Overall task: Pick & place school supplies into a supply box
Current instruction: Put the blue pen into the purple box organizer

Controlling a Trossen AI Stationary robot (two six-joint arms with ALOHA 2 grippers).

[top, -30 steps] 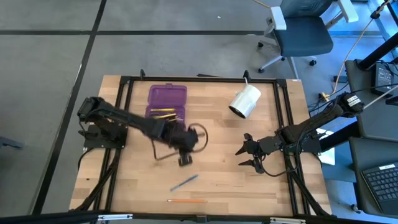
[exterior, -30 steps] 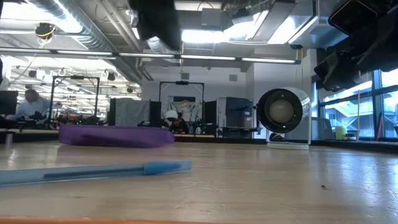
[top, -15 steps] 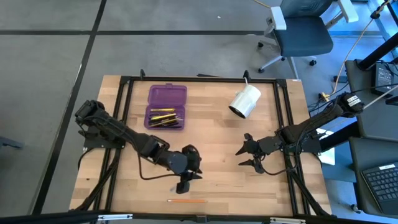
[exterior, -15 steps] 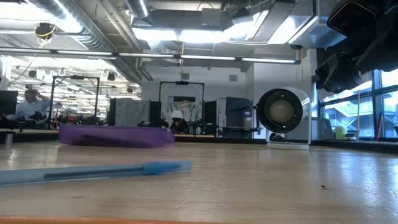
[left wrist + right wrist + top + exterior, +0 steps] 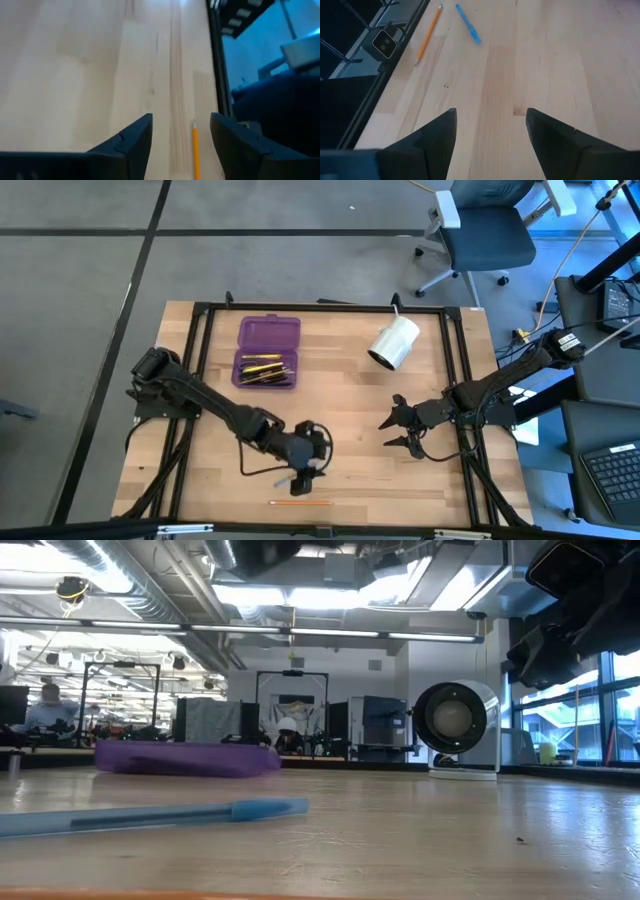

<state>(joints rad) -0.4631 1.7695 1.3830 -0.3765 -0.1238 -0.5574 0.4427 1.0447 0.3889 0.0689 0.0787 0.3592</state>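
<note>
A: Where does the left gripper [image 5: 303,470] stand?

B: High over the front of the surface [image 5: 350,390], jaws spread and empty, right above the blue pen [image 5: 150,817]. The orange pencil [image 5: 300,503] lies just beyond, nearer the front edge.

A: And the purple supply box [image 5: 268,350]?

B: Open at the back left, with yellow pencils [image 5: 263,367] already inside, well apart from the pen.

A: How should the pick go?

B: I'd set the jaws across the pen's barrel near its middle, come down until the tips nearly touch the wood, then close. A thin pen rolls easily.

A: The right gripper [image 5: 392,425]?

B: Waiting at the right, jaws open, holding nothing.
</note>
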